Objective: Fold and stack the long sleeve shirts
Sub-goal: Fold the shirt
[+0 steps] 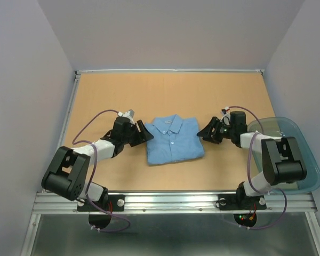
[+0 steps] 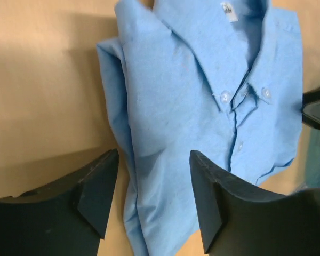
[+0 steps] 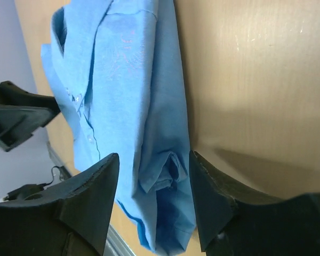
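Observation:
A light blue collared long sleeve shirt (image 1: 173, 140) lies folded into a rectangle, buttons up, in the middle of the table. My left gripper (image 1: 147, 132) is open at the shirt's left edge, its jaws spread over that edge in the left wrist view (image 2: 154, 178). My right gripper (image 1: 204, 132) is open at the shirt's right edge, its jaws spread over the bunched folded side in the right wrist view (image 3: 154, 184). The shirt fills part of both wrist views (image 2: 202, 106) (image 3: 128, 106). Neither gripper holds cloth.
A translucent teal plastic tub (image 1: 304, 154) stands at the right table edge beside the right arm. The wooden table (image 1: 170, 90) has metal rails along the front edge. White walls close in the space.

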`<state>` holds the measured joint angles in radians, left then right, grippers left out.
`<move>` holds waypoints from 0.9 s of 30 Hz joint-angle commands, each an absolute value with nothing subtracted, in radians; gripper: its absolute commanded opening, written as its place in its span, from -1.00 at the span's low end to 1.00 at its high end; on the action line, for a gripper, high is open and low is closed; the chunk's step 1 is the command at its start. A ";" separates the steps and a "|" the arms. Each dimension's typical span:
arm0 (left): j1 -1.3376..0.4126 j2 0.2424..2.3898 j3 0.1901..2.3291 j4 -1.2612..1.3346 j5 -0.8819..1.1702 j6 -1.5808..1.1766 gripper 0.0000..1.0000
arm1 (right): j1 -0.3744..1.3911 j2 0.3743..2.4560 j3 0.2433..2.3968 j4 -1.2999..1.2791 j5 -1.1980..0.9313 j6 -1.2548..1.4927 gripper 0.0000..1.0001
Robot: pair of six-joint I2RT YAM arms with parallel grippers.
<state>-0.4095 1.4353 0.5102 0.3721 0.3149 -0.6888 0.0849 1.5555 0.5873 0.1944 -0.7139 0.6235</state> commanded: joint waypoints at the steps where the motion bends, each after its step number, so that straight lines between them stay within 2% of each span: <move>1: -0.403 1.303 0.593 0.204 0.193 -0.614 0.54 | 0.083 1.438 0.653 0.060 -0.623 0.554 0.22; 3: -0.403 1.237 0.613 0.145 0.176 -0.609 0.68 | 0.087 1.399 0.675 0.031 -0.621 0.542 0.22; 9: -0.477 1.132 0.681 0.091 0.187 -0.640 0.68 | 0.173 1.295 0.765 -0.029 -0.612 0.560 0.22; 15: -0.571 1.221 0.686 0.188 0.230 -0.693 0.49 | 0.293 1.386 0.804 -0.009 -0.636 0.584 0.21; 20: -0.568 1.348 0.614 0.402 0.262 -0.738 0.33 | 0.288 1.488 0.694 0.225 -0.647 0.658 0.09; 25: -0.525 1.489 0.569 0.485 0.262 -0.750 0.24 | 0.232 1.623 0.568 0.429 -0.698 0.712 0.04; 27: -0.509 1.512 0.542 0.505 0.243 -0.749 0.22 | 0.204 1.657 0.552 0.434 -0.712 0.689 0.03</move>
